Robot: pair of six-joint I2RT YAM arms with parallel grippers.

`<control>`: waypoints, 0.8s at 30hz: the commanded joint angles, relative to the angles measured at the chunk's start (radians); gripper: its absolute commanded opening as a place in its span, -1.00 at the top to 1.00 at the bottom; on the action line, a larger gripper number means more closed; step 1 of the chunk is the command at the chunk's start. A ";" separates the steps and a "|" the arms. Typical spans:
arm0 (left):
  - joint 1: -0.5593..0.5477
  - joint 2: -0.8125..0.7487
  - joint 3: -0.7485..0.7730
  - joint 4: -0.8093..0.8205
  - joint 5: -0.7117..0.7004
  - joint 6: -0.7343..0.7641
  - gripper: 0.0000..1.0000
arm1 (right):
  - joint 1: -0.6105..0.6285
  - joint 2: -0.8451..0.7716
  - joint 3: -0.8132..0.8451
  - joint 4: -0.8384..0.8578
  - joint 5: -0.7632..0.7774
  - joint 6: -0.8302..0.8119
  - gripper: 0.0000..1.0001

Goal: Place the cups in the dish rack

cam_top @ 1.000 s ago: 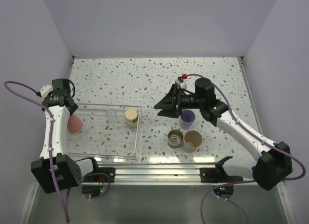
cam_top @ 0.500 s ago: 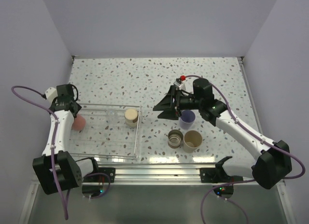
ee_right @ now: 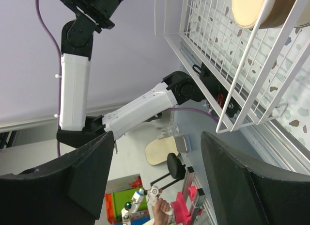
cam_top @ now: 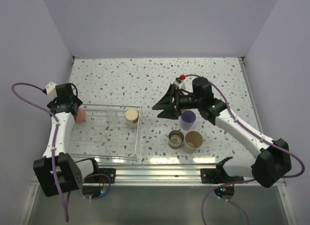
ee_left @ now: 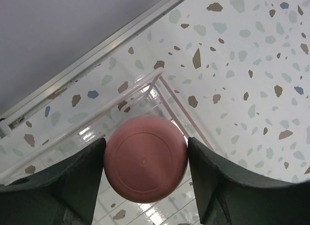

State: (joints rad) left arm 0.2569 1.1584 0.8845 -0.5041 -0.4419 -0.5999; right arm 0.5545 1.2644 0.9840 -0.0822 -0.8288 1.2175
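My left gripper (cam_top: 76, 112) is opening around a coral red cup (cam_top: 82, 116), bottom-up over the far left corner of the clear dish rack (cam_top: 138, 137). In the left wrist view the cup (ee_left: 145, 157) sits between both fingers above the rack's corner wire (ee_left: 154, 78). A cream-beige cup (cam_top: 131, 117) and a clear cup (cam_top: 112, 116) stand in the rack. A lavender cup (cam_top: 187, 119), a metallic cup (cam_top: 176, 138) and a beige cup (cam_top: 193, 141) stand on the table to the right. My right gripper (cam_top: 163, 106) is open and empty, between the rack and the lavender cup.
The right wrist view shows the rack's wire edge (ee_right: 227, 50) and the cream-beige cup (ee_right: 256, 9) beyond the open fingers. Walls close the table at the back and sides. An aluminium rail (cam_top: 160, 174) runs along the near edge.
My left gripper has carried the coral cup back and slightly right, from the rack's left side to its far left corner. My right gripper has barely moved.
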 commanded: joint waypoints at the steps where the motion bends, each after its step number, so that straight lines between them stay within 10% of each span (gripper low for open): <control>1: 0.004 -0.008 -0.001 0.068 -0.011 0.055 -0.44 | 0.004 0.007 0.042 0.012 0.003 -0.009 -0.52; 9: 0.004 -0.029 0.034 0.029 -0.020 0.100 -0.98 | 0.002 0.001 0.021 0.042 0.019 0.002 -0.52; 24: 0.002 -0.077 0.174 -0.119 0.037 0.012 -1.00 | 0.002 0.004 0.143 -0.233 0.063 -0.208 -0.52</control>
State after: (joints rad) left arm 0.2569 1.0996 1.0019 -0.5797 -0.4351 -0.5415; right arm 0.5545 1.2716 1.0180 -0.1844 -0.7937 1.1305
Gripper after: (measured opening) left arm 0.997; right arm 0.758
